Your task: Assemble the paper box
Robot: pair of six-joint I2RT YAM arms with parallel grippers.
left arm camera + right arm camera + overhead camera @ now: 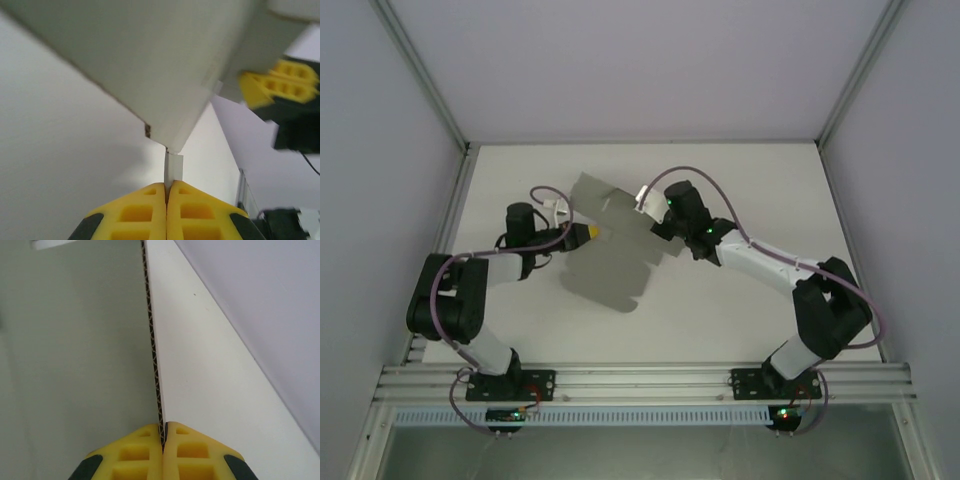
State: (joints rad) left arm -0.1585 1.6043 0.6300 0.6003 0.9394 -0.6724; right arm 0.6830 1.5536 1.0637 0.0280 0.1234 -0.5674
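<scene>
A: While the yellow-padded left gripper (pixel 166 187) is pressing its jaws together to a hairline seam, what is it biting on?

B: It is pinching a thin pale tab (pixel 173 167) at a corner of the paper box (pixel 610 262), a flat grey die-cut sheet of corrugated paperboard. Seen from above, it is gripping the sheet's nine o'clock edge.

A: And the other arm?

B: The yellow-padded right gripper (pixel 163 429) is clamping the sheet edge-on, with the fluted core running out of its pads toward twelve o'clock. From above, it is holding the two o'clock edge. The sheet seems to be hanging between the two arms over the middle of the white table (pixel 750 310). Whether its six o'clock corner is touching the tabletop, I cannot tell.

A: What is worrying you?

B: The left bite is looking shallow, just a sliver of tab. If the arms are pulling apart or twisting against each other, that tab could be slipping out or tearing, leaving the sheet swinging from the right grip alone. If they are pushing toward each other, they could be buckling a panel off its score lines and creasing it where no fold belongs.
</scene>
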